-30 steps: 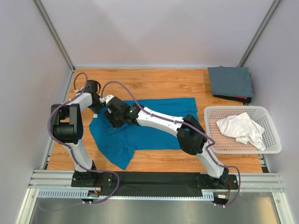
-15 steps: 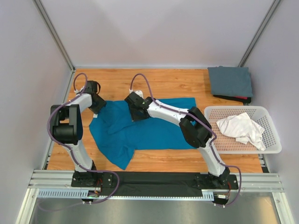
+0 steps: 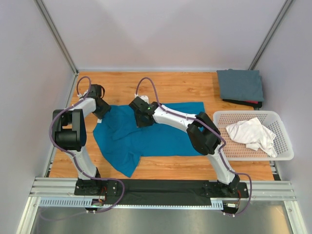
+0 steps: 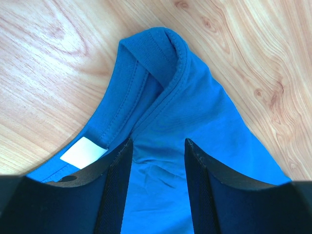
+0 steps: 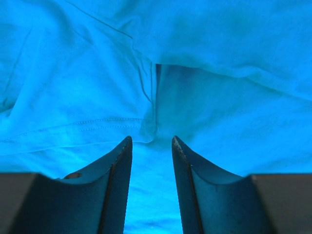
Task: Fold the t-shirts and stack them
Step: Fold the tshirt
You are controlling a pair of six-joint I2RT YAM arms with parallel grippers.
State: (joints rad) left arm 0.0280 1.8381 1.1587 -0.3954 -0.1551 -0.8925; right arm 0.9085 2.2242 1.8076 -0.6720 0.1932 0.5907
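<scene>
light wooden table: bright teal-blue cloth t-shirt spread out; left gripper and right gripper half open over it, gripping nothing.

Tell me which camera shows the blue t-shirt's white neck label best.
Left wrist: the label sits close by the collar. The top view doesn't show it; the right wrist sees only the blue t-shirt.

The bright teal-blue cloth t-shirt lies spread, wrinkled, centre-left. The slate grey t-shirt lies folded at far right. The white t-shirt sits crumpled in a white lattice basket.
</scene>
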